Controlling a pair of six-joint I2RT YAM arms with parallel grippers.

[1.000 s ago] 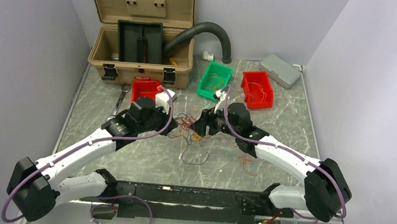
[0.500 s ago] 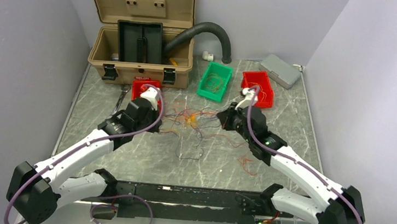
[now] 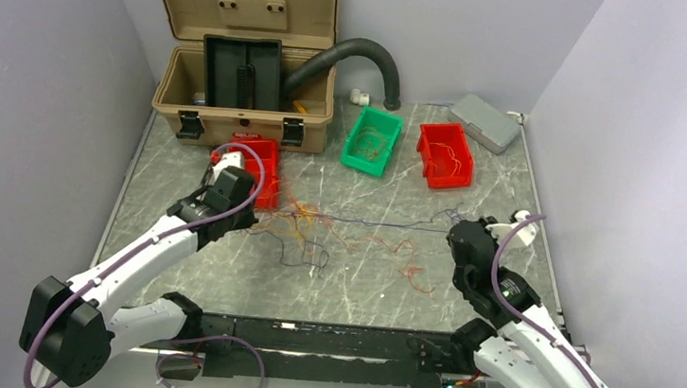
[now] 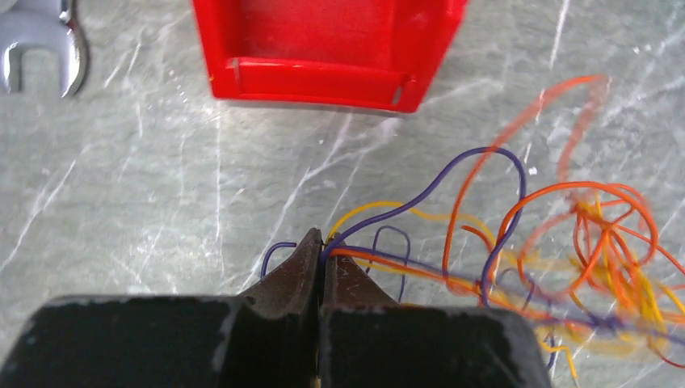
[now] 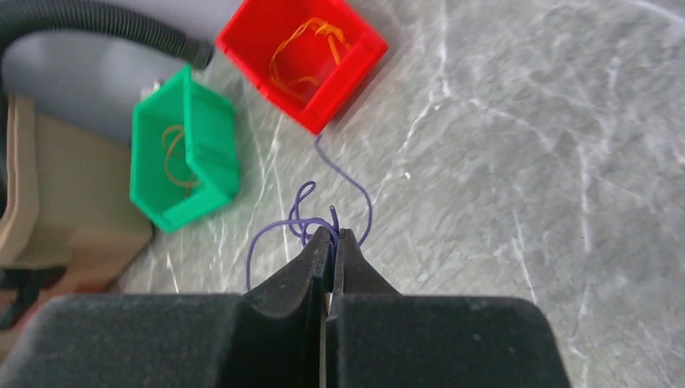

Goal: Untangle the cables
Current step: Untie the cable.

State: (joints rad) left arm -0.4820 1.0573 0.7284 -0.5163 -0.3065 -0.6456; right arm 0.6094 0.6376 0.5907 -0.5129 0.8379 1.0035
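Left claw [image 4: 321, 240] is pinched shut on a purple wire [image 4: 420, 190] and some orange wires [image 4: 557, 187]. The messy bunch of cables [image 4: 602, 242] lies just to its right on the counter [image 4: 121, 186]. Right claw [image 5: 331, 234] is pinched shut on what looks like the other end of the purple wire, pulled tight between both claws. Best to pull apart slowly, so the thin wire slips free and does not snap.
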